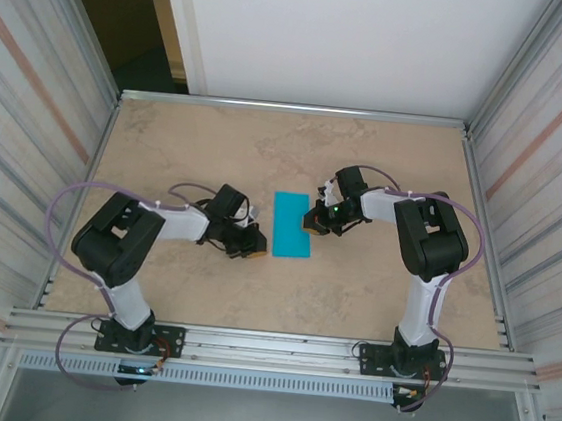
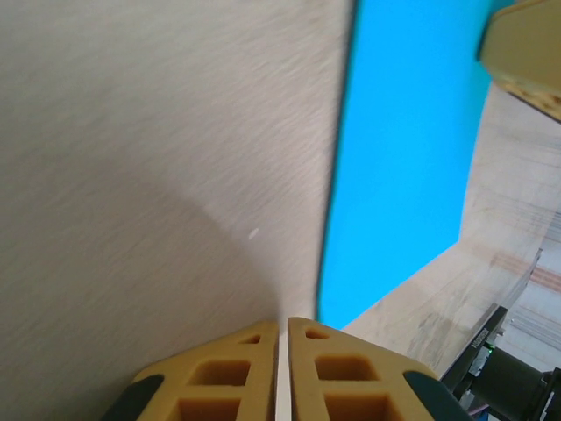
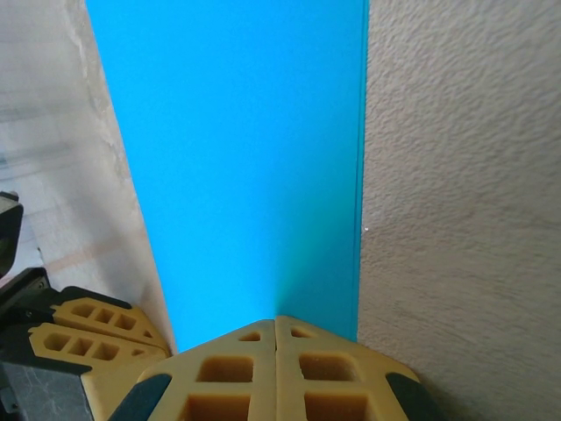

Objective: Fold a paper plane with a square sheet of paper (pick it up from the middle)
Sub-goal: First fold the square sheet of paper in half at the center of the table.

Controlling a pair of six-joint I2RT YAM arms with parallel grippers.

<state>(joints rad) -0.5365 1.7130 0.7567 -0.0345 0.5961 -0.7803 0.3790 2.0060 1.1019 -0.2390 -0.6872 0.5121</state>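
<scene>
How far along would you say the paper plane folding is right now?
Done: the sheet of paper lies flat as a narrow rectangle, seemingly folded in half once. In hand: the shut right gripper sits at its edge, perhaps pressing the crease; the shut left gripper is beside it. Left: every nose and wing fold.

Smooth matt turquoise paper (image 1: 291, 226) on a matt stone-look table (image 1: 217, 154)

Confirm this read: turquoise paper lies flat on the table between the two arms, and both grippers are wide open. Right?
Not the grippers. The left gripper is shut, fingers together in the left wrist view, and the right gripper is shut in the right wrist view. The rest holds: the turquoise paper lies flat on the table between the two arms.
</scene>
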